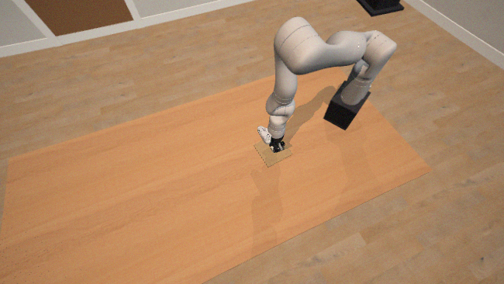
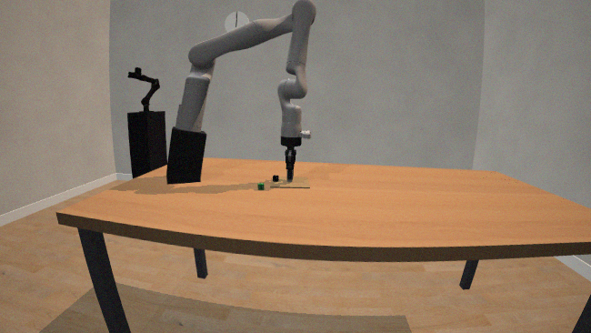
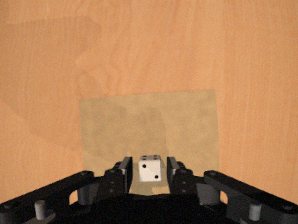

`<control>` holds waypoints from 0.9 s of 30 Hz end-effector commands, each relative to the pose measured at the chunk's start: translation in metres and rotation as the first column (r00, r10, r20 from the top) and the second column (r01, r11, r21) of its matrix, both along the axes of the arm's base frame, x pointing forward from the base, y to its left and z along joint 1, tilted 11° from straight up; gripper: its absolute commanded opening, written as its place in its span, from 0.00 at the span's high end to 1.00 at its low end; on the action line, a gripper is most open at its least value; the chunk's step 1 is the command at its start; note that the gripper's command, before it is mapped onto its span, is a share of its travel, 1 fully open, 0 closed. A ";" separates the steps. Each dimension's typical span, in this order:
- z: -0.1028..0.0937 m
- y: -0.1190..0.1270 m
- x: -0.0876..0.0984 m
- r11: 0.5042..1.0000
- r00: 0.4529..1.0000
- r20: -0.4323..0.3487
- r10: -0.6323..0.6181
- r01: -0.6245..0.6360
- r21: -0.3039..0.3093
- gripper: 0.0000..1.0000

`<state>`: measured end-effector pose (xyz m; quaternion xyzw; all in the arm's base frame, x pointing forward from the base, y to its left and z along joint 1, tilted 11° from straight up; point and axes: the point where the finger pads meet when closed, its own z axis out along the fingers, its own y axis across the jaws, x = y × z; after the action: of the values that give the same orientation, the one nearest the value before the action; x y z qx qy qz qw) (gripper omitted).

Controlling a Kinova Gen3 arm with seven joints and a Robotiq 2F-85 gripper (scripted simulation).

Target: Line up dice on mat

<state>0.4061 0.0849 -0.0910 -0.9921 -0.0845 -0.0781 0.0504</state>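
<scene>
Claw: the gripper [image 1: 277, 148] [image 2: 290, 178] [image 3: 149, 166] is standing with its fingers apart, clamped on nothing; it is pointing down over the mat, its fingertips flanking the white die, with a narrow gap showing on each side.
White die: the white die [image 3: 150, 169] is sitting over the mat between the fingers, its larger visible face showing two dark pips; a foreshortened face is also showing pips.
Green die: the green die [image 2: 261, 186] is resting on the table, left of the mat in the exterior view, near its near left corner.
Black die: the black die [image 2: 275, 178] is lying left of the fingers, farther than the green die in the exterior view; whether it is touching the mat, one cannot tell.
Mat: the tan mat [image 1: 271, 159] [image 2: 300, 185] [image 3: 115, 122] is lying flat on the wooden table [image 1: 155, 174] [image 2: 341, 205] [image 3: 40, 60].
Arm: the pale arm [image 1: 302, 44] [image 2: 227, 40] is arching from its black base [image 1: 339, 114] [image 2: 186, 156], at left in the exterior view.
Background: a second, black arm [image 2: 149, 80] is standing on a black pedestal [image 2: 147, 143], far left.
</scene>
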 end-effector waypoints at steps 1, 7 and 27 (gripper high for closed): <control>0.006 -0.001 0.000 1.000 1.000 0.001 -0.006 0.006 0.001 0.65; 0.015 -0.002 -0.002 1.000 1.000 0.001 -0.006 0.006 0.001 0.65; 0.047 -0.006 -0.008 1.000 1.000 -0.002 -0.005 0.005 0.000 0.65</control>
<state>0.3971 0.0859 -0.0484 -0.9918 -0.0893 -0.0755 0.0525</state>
